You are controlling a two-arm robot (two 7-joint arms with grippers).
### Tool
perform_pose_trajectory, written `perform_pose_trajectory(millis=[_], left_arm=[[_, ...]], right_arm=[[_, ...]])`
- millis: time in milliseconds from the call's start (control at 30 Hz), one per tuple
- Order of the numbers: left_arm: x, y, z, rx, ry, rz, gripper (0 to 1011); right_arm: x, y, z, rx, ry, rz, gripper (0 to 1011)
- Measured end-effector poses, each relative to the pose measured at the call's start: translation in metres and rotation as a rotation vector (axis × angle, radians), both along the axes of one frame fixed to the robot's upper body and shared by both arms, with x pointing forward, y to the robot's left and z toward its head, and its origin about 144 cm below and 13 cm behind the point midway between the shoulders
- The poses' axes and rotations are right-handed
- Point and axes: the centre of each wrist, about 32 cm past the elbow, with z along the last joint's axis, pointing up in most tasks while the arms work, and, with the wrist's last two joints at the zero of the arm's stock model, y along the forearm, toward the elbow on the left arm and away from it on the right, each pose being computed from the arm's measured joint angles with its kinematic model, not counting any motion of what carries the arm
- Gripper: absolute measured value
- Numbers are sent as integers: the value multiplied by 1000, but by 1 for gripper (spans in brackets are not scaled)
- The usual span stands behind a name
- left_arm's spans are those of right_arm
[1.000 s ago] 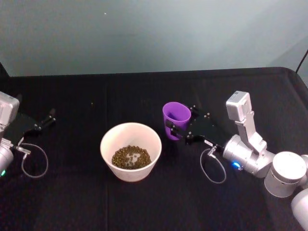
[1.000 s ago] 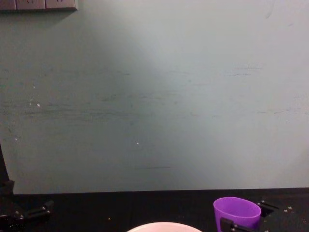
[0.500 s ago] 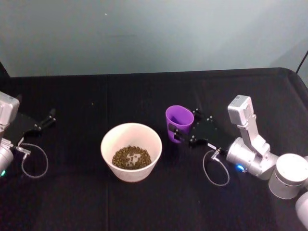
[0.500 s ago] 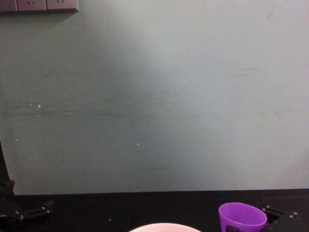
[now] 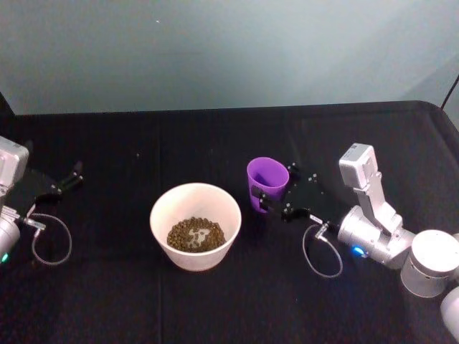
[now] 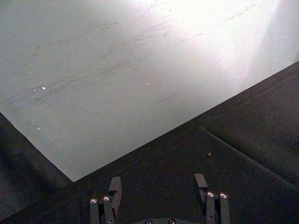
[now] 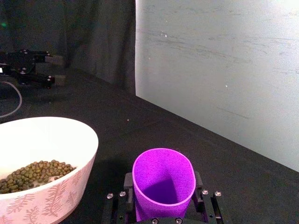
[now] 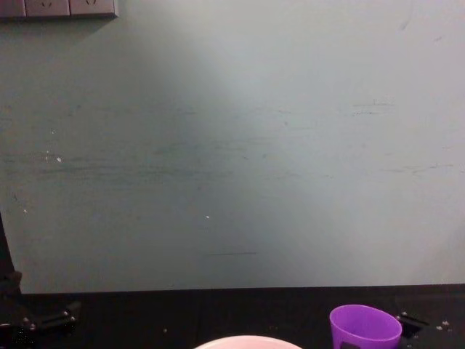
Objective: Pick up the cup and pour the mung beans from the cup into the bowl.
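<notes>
The right gripper [image 5: 274,200] has its jaws clamped on either side of the purple cup [image 5: 267,183], which stands upright on the black table [image 5: 215,301] just to the right of the bowl [image 5: 195,224]. The cup's inside looks empty in the right wrist view. The bowl, pale with a leaf pattern on its side, holds mung beans [image 5: 195,235] at its bottom. Nothing stands between cup and bowl. Well to the bowl's left, the left gripper [image 5: 64,181] is held above the table, jaws apart, with a looped cable [image 5: 50,241] beside it.
</notes>
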Motion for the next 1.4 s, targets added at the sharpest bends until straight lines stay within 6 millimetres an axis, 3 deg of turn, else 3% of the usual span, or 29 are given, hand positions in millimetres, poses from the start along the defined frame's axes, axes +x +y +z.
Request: perform_pose_trajectory(millis=[400, 833, 1400], left_arm=[[0, 0, 0, 0, 0, 0, 1012], [0, 0, 0, 0, 0, 0, 1012], [0, 0, 0, 0, 0, 0, 1012]], right_arm=[[0, 0, -1, -5, 8, 0, 1000], [0, 0, 0, -4, 4, 1, 1002], [-10, -5, 17, 70, -101, 1, 1002]])
